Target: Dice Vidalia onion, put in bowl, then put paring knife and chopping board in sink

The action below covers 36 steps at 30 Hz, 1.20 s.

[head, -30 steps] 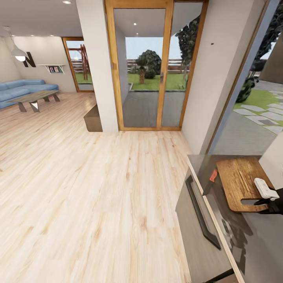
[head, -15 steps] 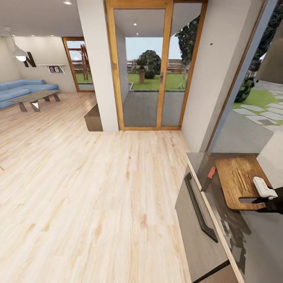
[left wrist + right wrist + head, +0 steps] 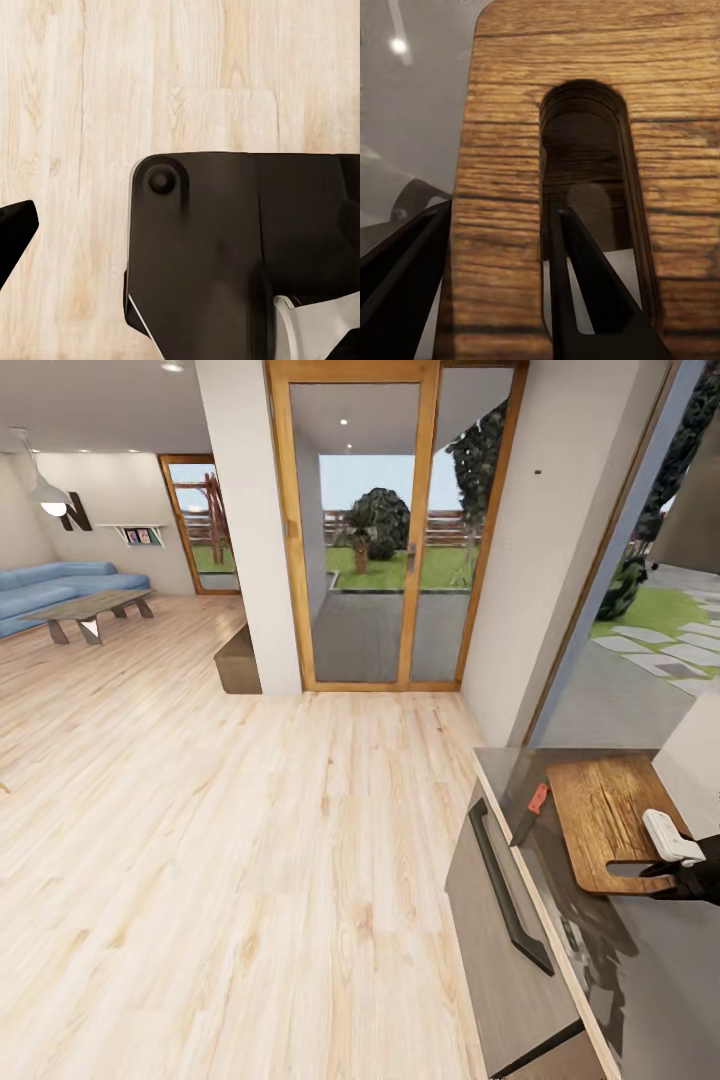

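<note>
The chopping board (image 3: pixel 600 810) is held above the far end of the grey countertop (image 3: pixel 650 970), low at the right of the head view. The paring knife (image 3: pixel 530 812), with its orange-red handle, rests on the counter just left of the board. My right gripper (image 3: pixel 668 872) is at the board's near, slotted end. In the right wrist view one finger sits inside the handle slot and the other outside the board's edge, so the right gripper (image 3: pixel 495 217) is shut on the wooden strip of the chopping board (image 3: pixel 502 142). One dark fingertip (image 3: pixel 13 229) of my left gripper hangs over the floor.
A dark cabinet front with a long handle (image 3: pixel 508 900) runs under the counter. Pale wooden floor (image 3: pixel 250 860) stretches left. A glass door (image 3: pixel 365 560) and a white pillar (image 3: pixel 250 520) stand ahead. A blue sofa (image 3: pixel 50 585) and low table (image 3: pixel 90 608) are far left.
The whole head view shifted slightly between one second and half a second ago, so the camera moved. Since then nothing has changed, and the right gripper stays at the board.
</note>
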Tool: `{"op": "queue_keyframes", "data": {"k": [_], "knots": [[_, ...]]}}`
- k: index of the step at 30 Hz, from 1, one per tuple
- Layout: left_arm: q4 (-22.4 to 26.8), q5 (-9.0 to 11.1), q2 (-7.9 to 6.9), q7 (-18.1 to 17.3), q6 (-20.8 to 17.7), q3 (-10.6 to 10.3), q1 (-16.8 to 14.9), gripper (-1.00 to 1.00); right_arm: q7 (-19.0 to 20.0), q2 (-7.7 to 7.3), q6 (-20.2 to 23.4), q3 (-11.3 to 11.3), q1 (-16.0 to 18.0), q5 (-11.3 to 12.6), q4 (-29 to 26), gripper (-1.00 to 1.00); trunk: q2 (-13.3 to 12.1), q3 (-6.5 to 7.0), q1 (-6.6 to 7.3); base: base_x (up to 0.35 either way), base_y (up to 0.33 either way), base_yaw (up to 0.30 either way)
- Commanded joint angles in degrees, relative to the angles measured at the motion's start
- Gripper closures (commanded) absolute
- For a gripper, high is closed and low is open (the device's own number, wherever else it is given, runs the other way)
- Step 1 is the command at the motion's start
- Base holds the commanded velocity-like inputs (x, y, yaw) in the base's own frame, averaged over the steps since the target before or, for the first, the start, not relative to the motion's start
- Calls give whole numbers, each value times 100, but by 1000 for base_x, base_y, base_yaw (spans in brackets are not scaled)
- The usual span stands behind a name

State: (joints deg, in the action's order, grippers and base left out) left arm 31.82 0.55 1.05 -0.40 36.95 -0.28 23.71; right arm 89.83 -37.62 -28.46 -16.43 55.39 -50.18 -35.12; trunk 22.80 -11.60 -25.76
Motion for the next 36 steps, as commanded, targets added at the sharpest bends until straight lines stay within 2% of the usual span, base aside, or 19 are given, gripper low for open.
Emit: {"op": "queue_keyframes", "data": {"k": [1,12,36], "knots": [[8,7,0,-4,5,-3,2,-100,17,6,-37,-27,7,-27,-3,100,12,-10,-3,-104,0,0],[17,7,-1,-3,14,-7,2,-100,17,9,-28,-24,7,-34,-9,100,12,-10,-3,-206,0,0],[17,7,0,-1,14,-6,2,-100,17,-9,-10,-36,7,-28,-72,100,12,-10,-3,-15,0,0]]}}
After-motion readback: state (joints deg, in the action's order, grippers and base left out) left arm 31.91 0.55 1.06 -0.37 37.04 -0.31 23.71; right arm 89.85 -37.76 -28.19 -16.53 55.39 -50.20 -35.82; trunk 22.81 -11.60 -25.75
